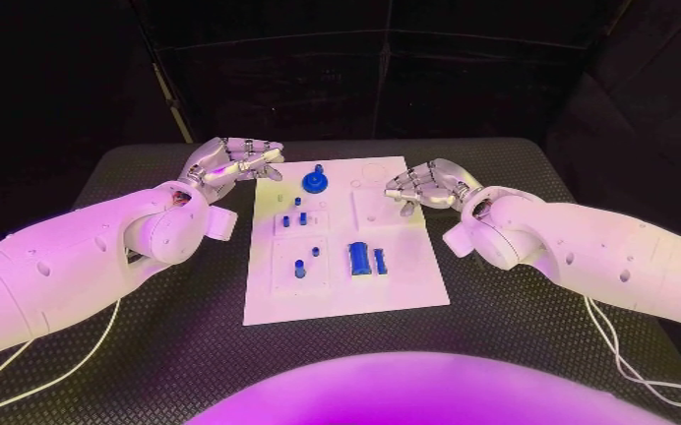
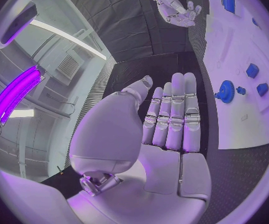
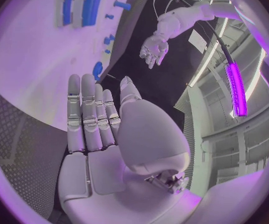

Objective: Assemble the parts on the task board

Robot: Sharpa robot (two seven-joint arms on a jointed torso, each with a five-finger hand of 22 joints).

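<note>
Both empty, fingers straight and together, the left robot hand (image 1: 231, 162) and right robot hand (image 1: 423, 186) flank the task board (image 1: 340, 292), apparently poised to reach the blue parts (image 1: 366, 258) between them.

Left hand (image 1: 231, 163) empty, fingers straight; right hand (image 1: 421, 186) empty, fingers extended.
</note>
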